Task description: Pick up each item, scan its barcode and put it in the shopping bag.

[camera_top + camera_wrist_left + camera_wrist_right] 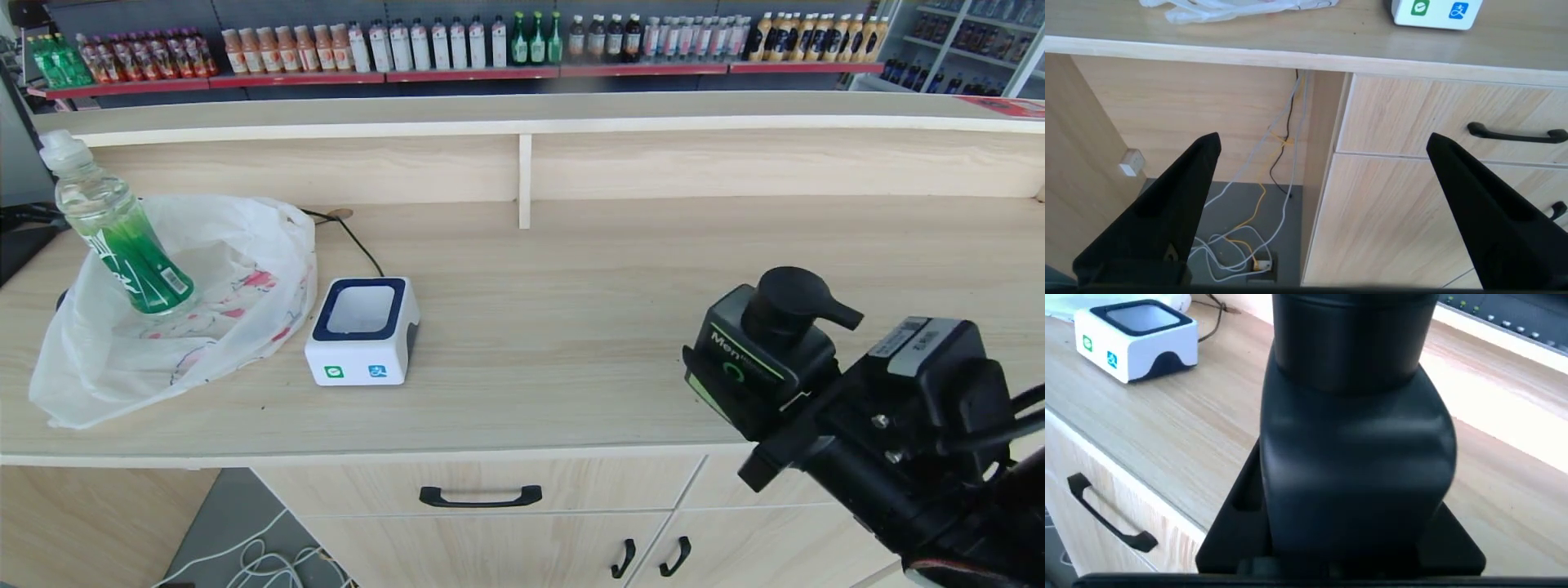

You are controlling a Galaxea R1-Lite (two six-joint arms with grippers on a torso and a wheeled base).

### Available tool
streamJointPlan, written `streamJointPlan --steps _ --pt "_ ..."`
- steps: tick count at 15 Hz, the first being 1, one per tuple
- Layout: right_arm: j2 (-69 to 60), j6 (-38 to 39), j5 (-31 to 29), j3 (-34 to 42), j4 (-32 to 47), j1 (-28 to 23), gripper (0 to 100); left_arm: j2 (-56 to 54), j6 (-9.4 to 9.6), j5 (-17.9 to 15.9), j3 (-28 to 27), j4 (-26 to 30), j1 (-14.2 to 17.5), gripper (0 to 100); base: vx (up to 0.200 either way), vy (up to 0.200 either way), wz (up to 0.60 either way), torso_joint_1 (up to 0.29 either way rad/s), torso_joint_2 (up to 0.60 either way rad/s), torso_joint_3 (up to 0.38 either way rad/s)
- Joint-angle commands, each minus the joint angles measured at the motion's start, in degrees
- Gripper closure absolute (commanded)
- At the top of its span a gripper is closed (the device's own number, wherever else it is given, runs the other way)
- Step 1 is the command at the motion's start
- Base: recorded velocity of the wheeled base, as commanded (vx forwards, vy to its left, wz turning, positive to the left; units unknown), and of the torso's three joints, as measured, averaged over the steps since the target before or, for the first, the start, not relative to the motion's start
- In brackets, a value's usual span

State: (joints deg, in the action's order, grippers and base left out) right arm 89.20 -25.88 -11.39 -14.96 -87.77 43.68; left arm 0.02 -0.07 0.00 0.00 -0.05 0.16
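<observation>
**A:** Count?
**B:** One pump bottle [763, 347] clamped in my right gripper [771, 400], above the counter [571, 327]. Left gripper [1323, 143] spread apart. One green bottle [131, 245] in the bag [253, 237], one scanner [363, 331] beside it.

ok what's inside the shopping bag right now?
One green-labelled drink bottle, leaning, its base in the shopping bag's open mouth. The crumpled plastic hides the bag's bottom, so anything lying flat there cannot be seen.

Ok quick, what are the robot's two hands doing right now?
Left gripper: open, holding nothing.
Right gripper: shut on the black pump bottle.
</observation>
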Motion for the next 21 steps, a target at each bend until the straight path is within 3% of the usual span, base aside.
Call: streamJointPlan --steps 1,4,11,21 --pt "-0.43 -4.44 0.05 2.83 -0.47 2.73 100 -0.02 -0.01 0.0 0.0 -0.04 0.02 0 0.0 0.0 0.0 0.0 0.0 0.0" --pt "0.36 -10.24 -0.04 2.83 -0.47 10.55 100 -0.02 -0.01 0.0 0.0 0.05 0.02 0 0.0 0.0 0.0 0.0 0.0 0.0" --pt "4.67 -26.06 -0.13 2.83 -2.23 21.36 100 -0.02 -0.01 0.0 0.0 -0.04 0.02 0 0.0 0.0 0.0 0.0 0.0 0.0" --pt "2.3 -51.9 0.31 -1.57 -2.23 22.5 100 -0.02 -0.01 0.0 0.0 -0.04 0.02 0 0.0 0.0 0.0 0.0 0.0 0.0"
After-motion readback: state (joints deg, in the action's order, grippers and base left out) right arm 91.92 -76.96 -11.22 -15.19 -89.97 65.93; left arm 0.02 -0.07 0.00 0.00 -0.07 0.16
